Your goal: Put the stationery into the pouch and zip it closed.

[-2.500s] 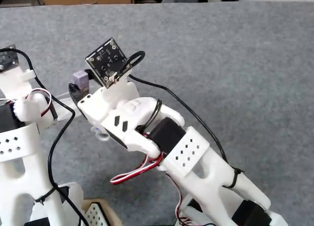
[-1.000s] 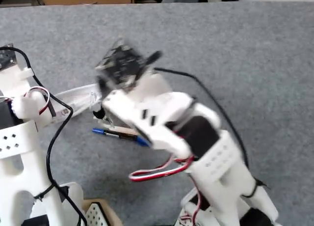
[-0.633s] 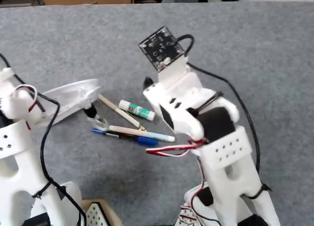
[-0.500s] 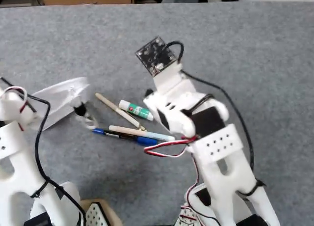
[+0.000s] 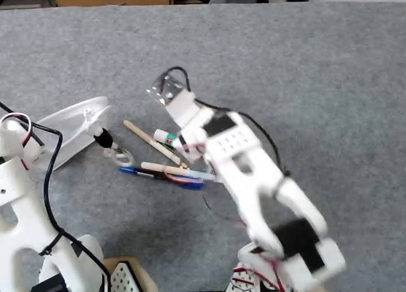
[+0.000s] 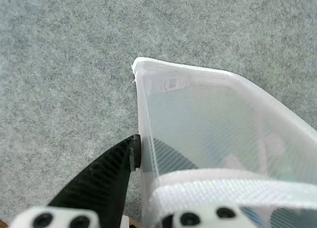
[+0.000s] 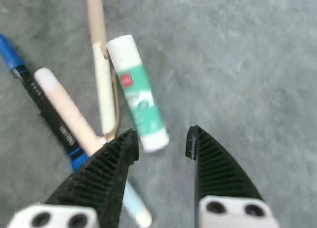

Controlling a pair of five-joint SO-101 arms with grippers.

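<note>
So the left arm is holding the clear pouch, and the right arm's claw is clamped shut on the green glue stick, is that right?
Not quite. The right gripper is open, not clamped on the green glue stick. In the right wrist view its fingers stand apart and the stick lies loose on the table. The rest holds: the left gripper is holding the clear pouch.

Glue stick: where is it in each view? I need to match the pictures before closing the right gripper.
High view: glue stick mid-table, partly under the right arm.
Right wrist view: glue stick just ahead of the open right gripper.
Left wrist view: faces the pouch.
Shared landmark: tan pen lying alongside it.
</note>
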